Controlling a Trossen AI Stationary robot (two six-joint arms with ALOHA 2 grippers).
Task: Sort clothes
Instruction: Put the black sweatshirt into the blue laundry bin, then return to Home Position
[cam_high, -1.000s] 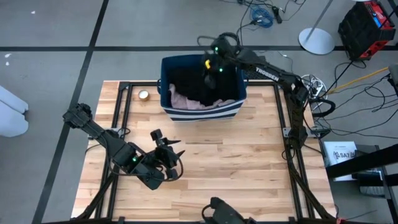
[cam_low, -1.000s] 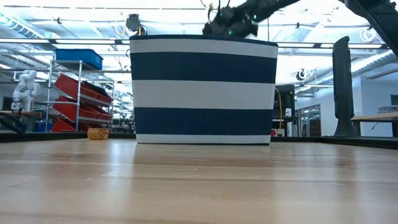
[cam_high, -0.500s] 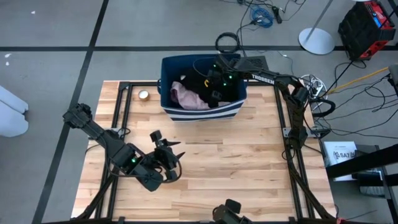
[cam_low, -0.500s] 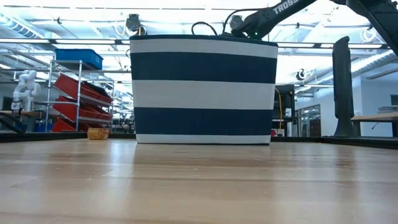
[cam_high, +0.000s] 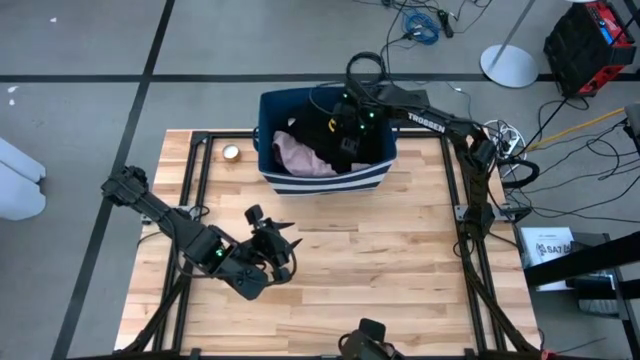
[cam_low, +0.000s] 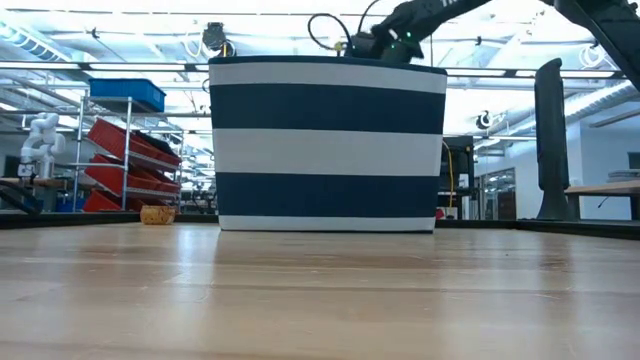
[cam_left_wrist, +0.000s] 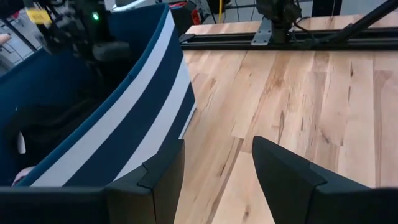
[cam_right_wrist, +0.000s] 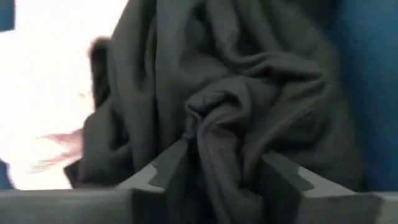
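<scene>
The right gripper (cam_high: 342, 140) is reaching down into the blue bin (cam_high: 268, 172) at the far end of the table (cam_high: 400, 260), and its fingers (cam_right_wrist: 165, 171) are standing a little apart around a bunched fold of a black garment (cam_right_wrist: 249, 93). The fold is sitting in the gap between the fingers, but whether they are pressing on it or merely flanking it cannot be told. The black garment (cam_high: 325, 125) is lying in the middle and right part of the bin, and a pale pink garment (cam_high: 298, 155) is lying beside it toward the left front corner. In the level view across the table, the bin's striped wall (cam_low: 327, 145) is hiding the clothes, and only the right arm's wrist (cam_low: 385, 40) is showing above the rim.

The left gripper (cam_high: 285, 245) is hovering over bare wood near the front left of the table, well apart from the bin. Its fingers (cam_left_wrist: 283, 171) are standing wide apart with nothing between them, pointing rightward across the table, past the bin. A small round object (cam_high: 232, 153) is sitting on the table just left of the bin.
</scene>
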